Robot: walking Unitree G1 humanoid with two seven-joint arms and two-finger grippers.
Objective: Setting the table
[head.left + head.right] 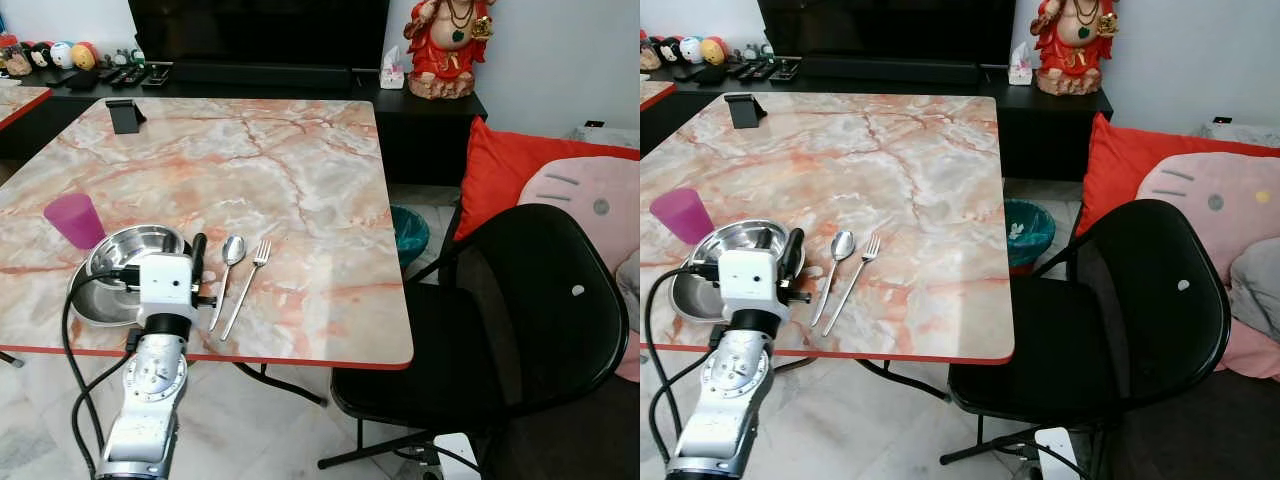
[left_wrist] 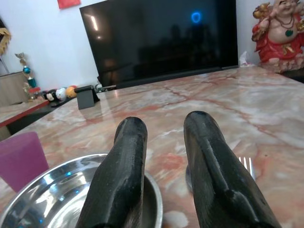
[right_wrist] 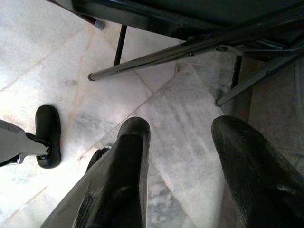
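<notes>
On the marble-patterned table [image 1: 300,150], near its front edge, the things lie in a row from left to right. First comes the purple cup [image 1: 74,219], translucent plastic and upright, at about 10 o'clock from the steel bowl [image 1: 105,290]; the bowl is round, shiny and shallow, and it stands close to the red rim of the table. The left gripper [image 1: 197,262] hovers over the bowl's right rim, at 3 o'clock of it; in the left wrist view its two thick black fingers [image 2: 121,166] stand a little apart with nothing between them. That close view shows the bowl's mirror-like inside [image 2: 57,199] and the tines of the fork [image 2: 245,164] peeking out beside the finger, while the head views (looking down from above) give the whole layout.

Just right of the gripper lies the spoon [image 1: 229,268], and just beside it the fork [image 1: 249,280]; both are thin bright metal, nearly parallel, handles toward the table's front edge. At 12 o'clock, near the far edge, stands a small black stand [image 1: 124,114]. The rest of the tabletop is bare and smooth; it gives wide room toward the right.

Right of the table stands a black chair [image 1: 520,320], glossy and rounded. The right wrist view looks down on pale stone floor [image 3: 61,76] and the chair's metal legs [image 3: 190,47]; the right gripper [image 3: 183,156] hangs there with fingers well apart, holding nothing.
</notes>
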